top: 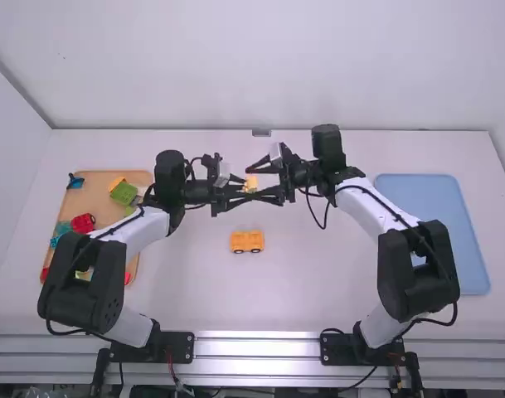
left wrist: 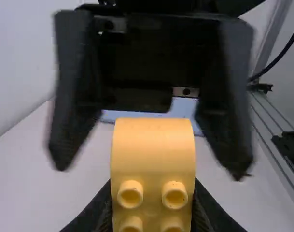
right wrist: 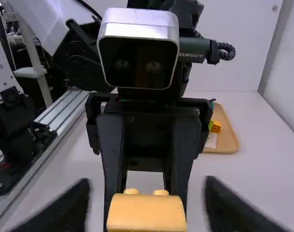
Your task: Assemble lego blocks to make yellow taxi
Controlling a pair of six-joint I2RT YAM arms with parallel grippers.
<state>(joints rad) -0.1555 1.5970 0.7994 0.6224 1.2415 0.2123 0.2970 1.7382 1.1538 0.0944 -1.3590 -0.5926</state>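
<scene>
So the left gripper (right wrist: 147,193) is clamped on the yellow block (left wrist: 152,150), pinching it by its sides, with the studs facing back toward that arm's camera. The right gripper (left wrist: 150,164) has its fingers spread wide either side of the block, nothing in it, and as far as I can tell not touching. Looks like a mid-air handover to me, maybe to turn the piece before it goes on.

Biggest worry: right lets go before left has a real bite, and the thing drops. Next, right backs away off-centre, so one finger catches and twists the block in the left's grip, and then the studs won't line up later. Fingers are crowded in there too, so a small aiming error could have them knocking each other.

Below, nearer the bases, the car (top: 247,241) sits on its wheels on the table (top: 318,290). A dropped block could bounce into it and shift it. Farther out, the wooden tray (top: 111,178) of loose bits is on the left side, the blue tray (top: 430,215) on the right.
</scene>
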